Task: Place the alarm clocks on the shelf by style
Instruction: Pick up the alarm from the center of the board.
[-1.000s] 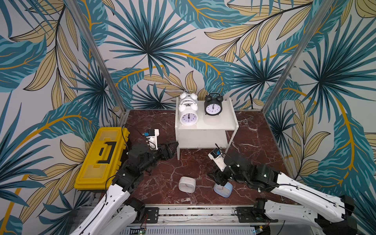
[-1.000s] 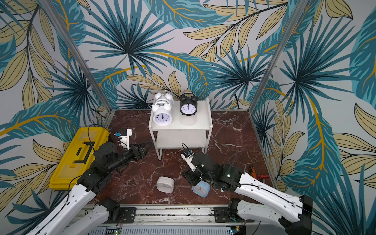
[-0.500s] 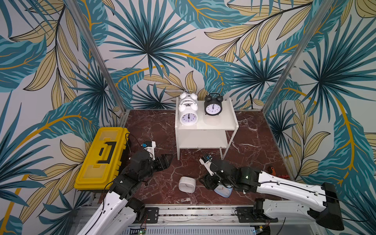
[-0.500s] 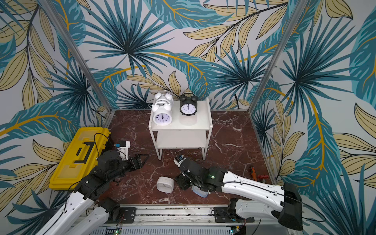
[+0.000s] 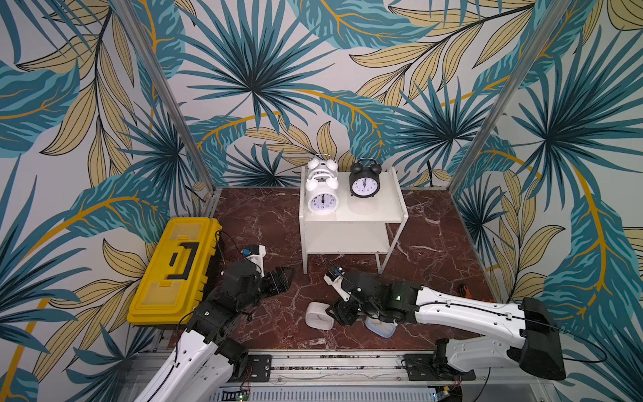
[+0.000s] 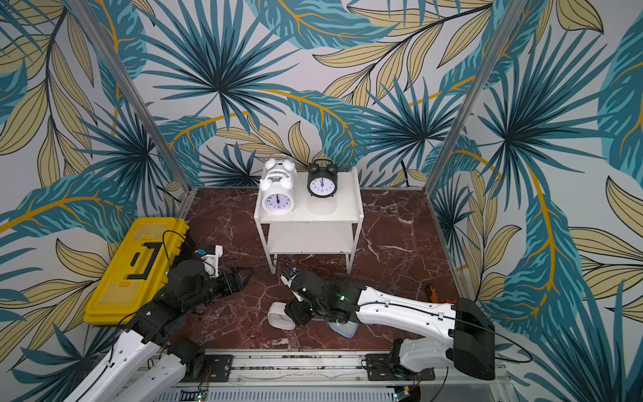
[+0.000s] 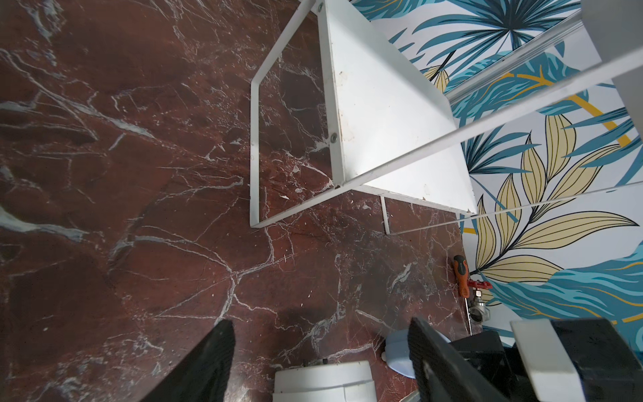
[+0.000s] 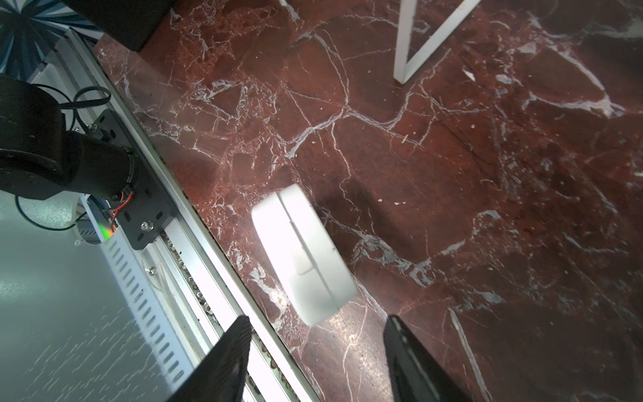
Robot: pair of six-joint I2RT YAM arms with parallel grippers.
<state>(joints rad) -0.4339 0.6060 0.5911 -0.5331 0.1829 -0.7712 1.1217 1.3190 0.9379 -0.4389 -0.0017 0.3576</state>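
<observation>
The white shelf (image 5: pixel 382 209) stands at the back of the marble floor. Its top board holds two white twin-bell alarm clocks (image 5: pixel 322 200), one behind the other, and a black one (image 5: pixel 364 182). The lower board is bare. A white rounded-square clock (image 5: pixel 318 316) (image 8: pixel 302 254) lies near the front edge. My right gripper (image 5: pixel 337 310) (image 8: pixel 315 348) is open right beside it, jaws facing it, nothing between them. A light-blue clock (image 5: pixel 381 327) (image 7: pixel 396 351) lies partly under the right arm. My left gripper (image 5: pixel 283 276) (image 7: pixel 320 334) is open and empty, left of the shelf's front leg.
A yellow toolbox (image 5: pixel 174 268) sits at the left edge beside my left arm. An orange-handled screwdriver (image 5: pixel 462 289) (image 7: pixel 461 275) lies by the right wall. A metal rail (image 8: pixel 195 222) runs along the front edge, close to the white square clock.
My right gripper has swung left from over the light-blue clock to the white square clock. My left gripper has drawn back from the shelf. Both jaws have widened.
</observation>
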